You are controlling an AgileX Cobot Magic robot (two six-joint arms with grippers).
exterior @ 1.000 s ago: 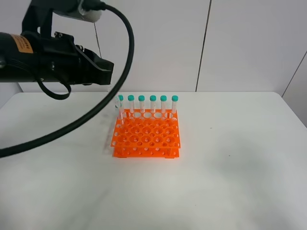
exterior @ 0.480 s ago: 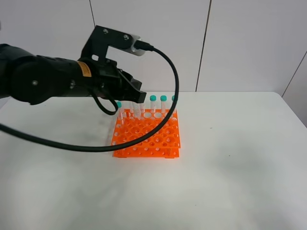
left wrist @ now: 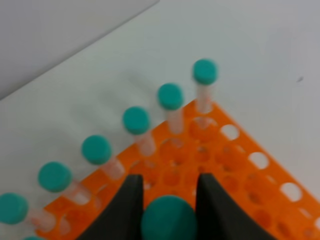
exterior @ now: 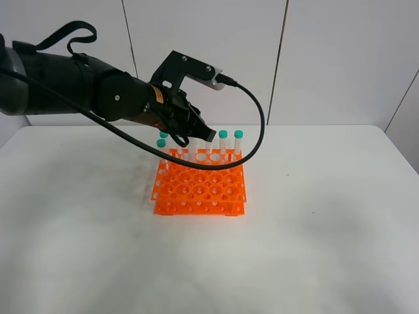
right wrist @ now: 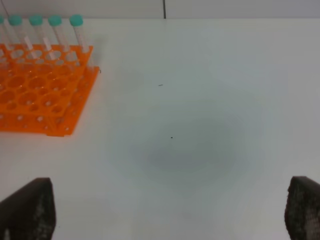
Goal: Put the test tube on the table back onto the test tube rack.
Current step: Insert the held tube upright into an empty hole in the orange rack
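Note:
My left gripper (left wrist: pixel 169 192) is shut on the test tube; its teal cap (left wrist: pixel 169 219) sits between the two dark fingers. In the exterior view the left gripper (exterior: pixel 198 133) hangs over the back row of the orange test tube rack (exterior: pixel 200 186), hiding some tubes there; the held tube is hidden. The left wrist view shows the rack (left wrist: pixel 235 165) below, with a row of several teal-capped tubes (left wrist: pixel 136 120) in it. My right gripper (right wrist: pixel 170 212) is open and empty above the bare white table (right wrist: pixel 200 125), right of the rack (right wrist: pixel 42 90).
The white table (exterior: pixel 314 229) stretches around the rack. A black cable (exterior: pixel 252 131) loops from the left arm over the rack's right side. White wall panels stand behind the table. One more capped tube (exterior: pixel 161 143) stands at the rack's left edge.
My left arm has swung right and down from the upper left to above the rack's back row, now covering the middle tubes. The rack has not moved.

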